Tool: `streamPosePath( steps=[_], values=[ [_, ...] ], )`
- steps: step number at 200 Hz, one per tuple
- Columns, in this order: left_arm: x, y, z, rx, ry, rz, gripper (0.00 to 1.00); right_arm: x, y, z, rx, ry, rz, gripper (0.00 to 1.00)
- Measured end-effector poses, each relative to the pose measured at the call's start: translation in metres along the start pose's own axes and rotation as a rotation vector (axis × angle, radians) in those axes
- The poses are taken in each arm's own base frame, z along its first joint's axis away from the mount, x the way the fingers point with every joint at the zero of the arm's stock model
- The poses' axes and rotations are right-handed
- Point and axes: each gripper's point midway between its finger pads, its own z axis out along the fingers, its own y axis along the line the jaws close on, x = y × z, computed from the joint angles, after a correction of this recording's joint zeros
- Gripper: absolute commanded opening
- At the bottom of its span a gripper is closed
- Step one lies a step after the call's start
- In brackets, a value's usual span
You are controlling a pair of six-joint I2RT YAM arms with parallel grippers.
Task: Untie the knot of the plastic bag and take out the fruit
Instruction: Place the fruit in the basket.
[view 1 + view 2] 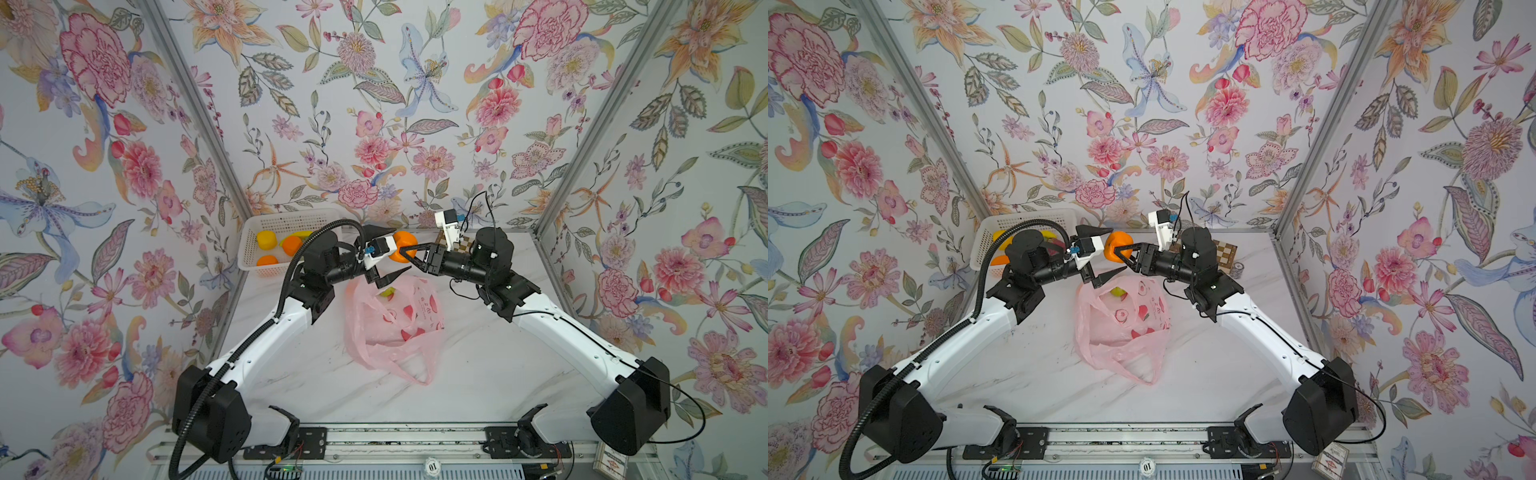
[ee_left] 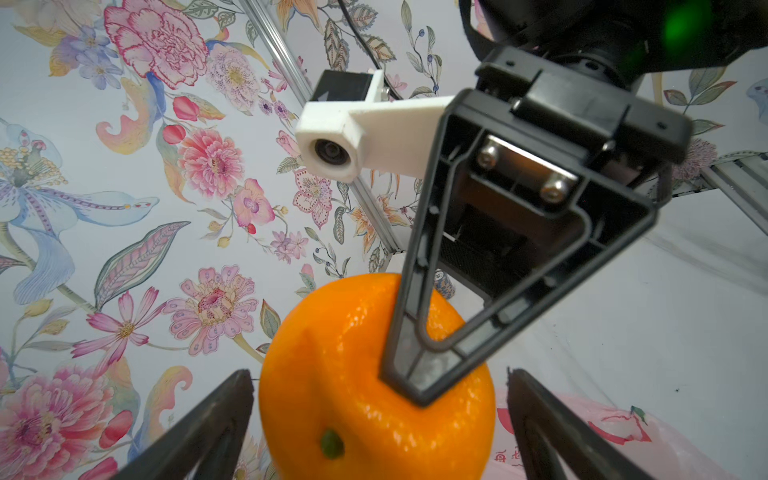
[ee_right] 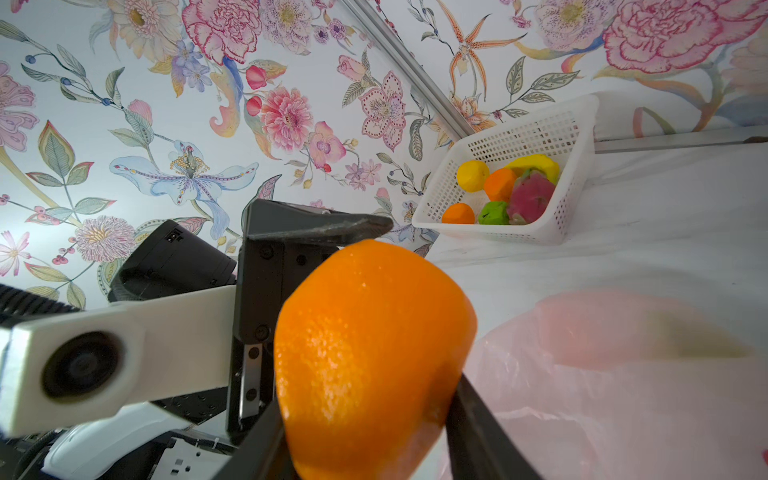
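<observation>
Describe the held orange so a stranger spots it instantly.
Find the pink plastic bag on the table, then look just beyond its far end. The orange hangs there in the air, pinched by the right gripper; the other oranges lie in the white basket.

Top views: whole table [image 1: 478,374] is overlooked from high, both alike.
Wrist views: orange [image 2: 332,374] is shared, close, from opposite sides.

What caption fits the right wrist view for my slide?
Right tool holding an orange near the pink bag, fruit basket behind.
</observation>
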Motion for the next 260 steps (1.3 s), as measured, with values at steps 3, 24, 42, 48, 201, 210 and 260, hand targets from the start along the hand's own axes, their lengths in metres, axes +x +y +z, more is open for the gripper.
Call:
streamPosePath(
  steps=[3,24,42,48,201,210,260],
  values=[
    [-0.001,0.001,0.001,0.005,-0.001,0.007,0.87,0.000,0.000,0.000,-0.001,0.001,-0.001,0.49],
    [-0.001,0.001,0.005,0.034,0.002,0.015,0.75,0.001,-0.001,0.002,-0.001,0.007,0.002,0.49],
    [0.002,0.001,0.005,0.036,0.010,0.015,0.68,0.003,-0.003,0.005,0.002,0.018,0.008,0.53],
    [0.003,0.001,0.005,0.035,0.013,0.014,0.67,0.003,-0.004,0.005,0.003,0.019,0.009,0.56],
    [0.117,0.179,-0.101,-0.707,0.316,-0.429,0.46,-0.031,-0.017,-0.017,0.170,-0.179,-0.059,0.99],
    [0.132,0.191,-0.111,-0.752,0.358,-0.454,0.46,-0.030,-0.019,-0.017,0.182,-0.177,-0.057,0.99],
    [0.218,0.230,-0.176,-0.956,0.599,-0.639,0.47,-0.018,-0.029,-0.015,0.250,-0.137,-0.062,0.99]
  ],
)
